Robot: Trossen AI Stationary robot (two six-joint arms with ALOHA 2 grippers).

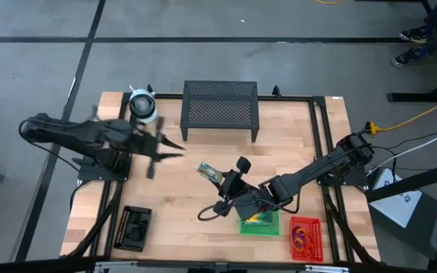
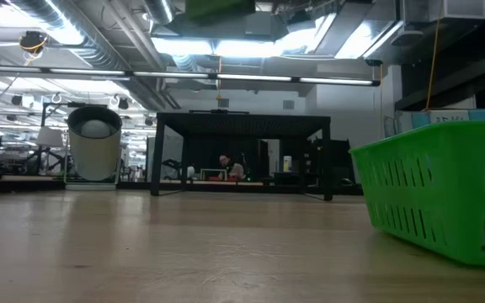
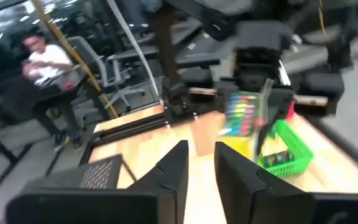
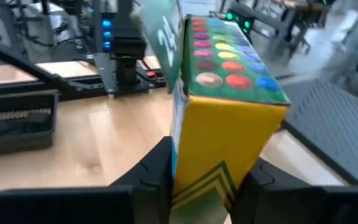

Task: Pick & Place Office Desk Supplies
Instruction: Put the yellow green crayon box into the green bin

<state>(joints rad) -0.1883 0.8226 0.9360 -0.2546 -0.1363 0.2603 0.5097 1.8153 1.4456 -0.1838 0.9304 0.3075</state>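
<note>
The right gripper's fingers (image 4: 157,163) pinch the crayon box (image 4: 225,106) (lid open) between them, above the table (image 1: 180,189).

Pale wooden worktop (image 1: 180,189), carrying a black mesh stand (image 1: 221,108) at the back, whitish open cylinder beside it, black tray (image 1: 134,227), green tray (image 1: 259,223) and red tray (image 1: 306,237) along the front.
</note>
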